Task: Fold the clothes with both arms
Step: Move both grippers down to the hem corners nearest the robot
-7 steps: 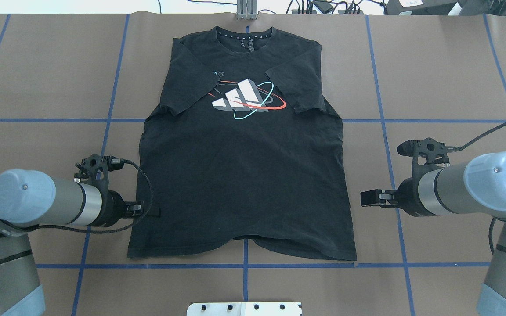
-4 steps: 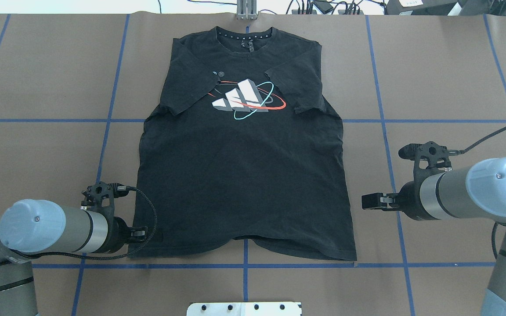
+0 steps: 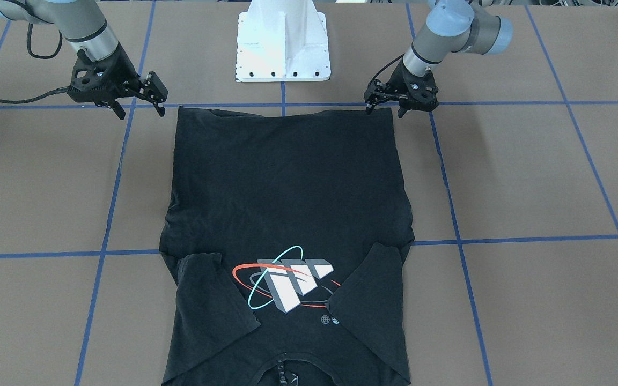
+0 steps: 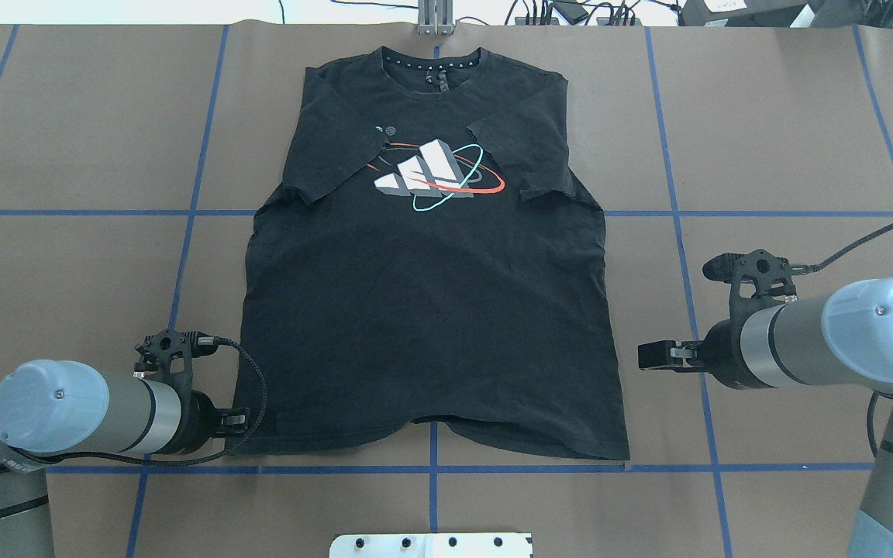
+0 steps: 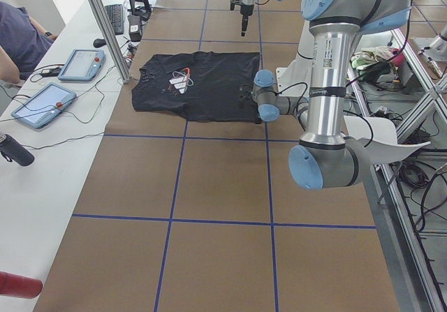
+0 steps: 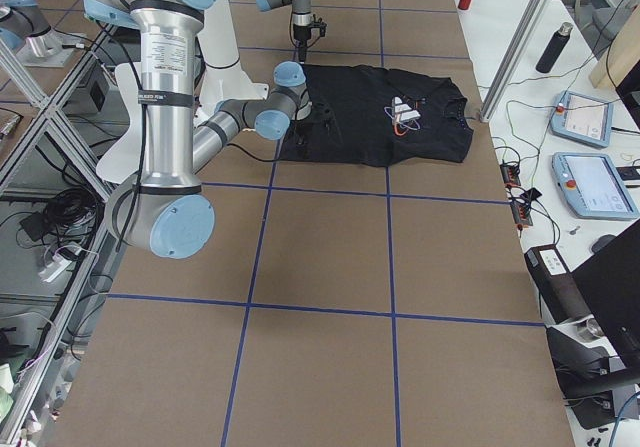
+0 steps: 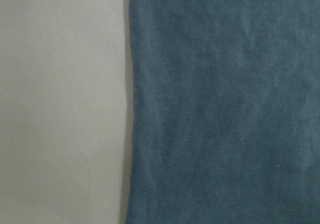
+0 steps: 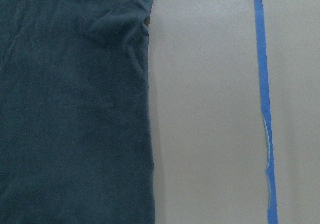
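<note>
Black T-shirt [image 4: 431,310] lies flat and face up on the brown-papered table [image 4: 787,116], collar at the far edge from the robot, hem nearest it, both sleeves already turned in over the chest graphic [image 4: 435,177]. Over the last 1 second the left gripper [image 3: 384,110] has travelled down the shirt's left side, from about mid-body to the hem corner, where it now sits with its 2 fingers spread apart at the cloth's edge, nothing pinched yet. The right gripper [image 3: 140,111] has scarcely shifted in that time: it hangs with fingers likewise spread, just off the shirt's right side, clear of the fabric and a little short of its own hem corner. The left arm looks set to take its corner, while the right probably needs to close in on the opposite one before the hem can be lifted toward the collar
</note>
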Motion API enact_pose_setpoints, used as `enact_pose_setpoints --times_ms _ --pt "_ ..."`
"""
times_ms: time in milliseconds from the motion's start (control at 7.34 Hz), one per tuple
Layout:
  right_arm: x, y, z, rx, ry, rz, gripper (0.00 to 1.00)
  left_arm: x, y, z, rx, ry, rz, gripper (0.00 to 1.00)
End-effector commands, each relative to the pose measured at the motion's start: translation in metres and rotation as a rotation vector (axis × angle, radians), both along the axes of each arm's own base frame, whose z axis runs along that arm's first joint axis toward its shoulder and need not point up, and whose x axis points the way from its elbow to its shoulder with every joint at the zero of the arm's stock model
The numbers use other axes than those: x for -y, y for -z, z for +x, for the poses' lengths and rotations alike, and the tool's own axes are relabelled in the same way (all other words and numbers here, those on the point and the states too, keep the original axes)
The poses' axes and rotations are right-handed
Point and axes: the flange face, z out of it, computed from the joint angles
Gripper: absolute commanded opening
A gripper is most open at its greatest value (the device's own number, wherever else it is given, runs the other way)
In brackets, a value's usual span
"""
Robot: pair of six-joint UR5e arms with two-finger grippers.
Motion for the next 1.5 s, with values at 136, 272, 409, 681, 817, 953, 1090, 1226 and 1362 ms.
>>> enact_pose_setpoints --times_ms 136,272,409,681,817,953,1090,1226,1362 --pt "0.000 0.000 0.000 0.000 0.000 0.001 1.00 -0.006 -0.001 0.004 0.001 -0.018 -0.007 0.65" --pt "0.000 0.000 0.000 0.000 0.000 0.001 1.00 -0.006 0.000 0.004 -0.001 -0.020 -0.009 0.49" --pt "0.000 0.000 0.000 0.000 0.000 0.001 1.00 -0.006 0.000 0.003 -0.002 -0.022 -0.009 0.33" --pt "0.000 0.001 0.000 0.002 0.000 0.001 1.00 -0.007 0.003 0.001 -0.007 -0.022 -0.010 0.02" --pt "0.000 0.001 0.000 0.002 0.000 0.001 1.00 -0.006 0.002 0.000 -0.004 -0.019 -0.011 0.00" --pt "0.000 0.000 -0.001 0.000 0.001 -0.001 1.00 -0.005 0.004 -0.003 -0.006 -0.017 -0.009 0.00" --pt "-0.003 0.000 -0.005 -0.001 0.007 0.003 1.00 -0.008 0.004 -0.012 -0.007 -0.016 -0.010 0.00" --pt "-0.009 -0.001 -0.015 -0.011 -0.024 0.004 1.00 -0.008 0.005 -0.014 -0.007 -0.016 -0.010 0.00" --pt "-0.019 -0.001 -0.029 -0.019 -0.046 0.003 1.00 -0.008 0.005 -0.014 -0.007 -0.016 -0.010 0.00"
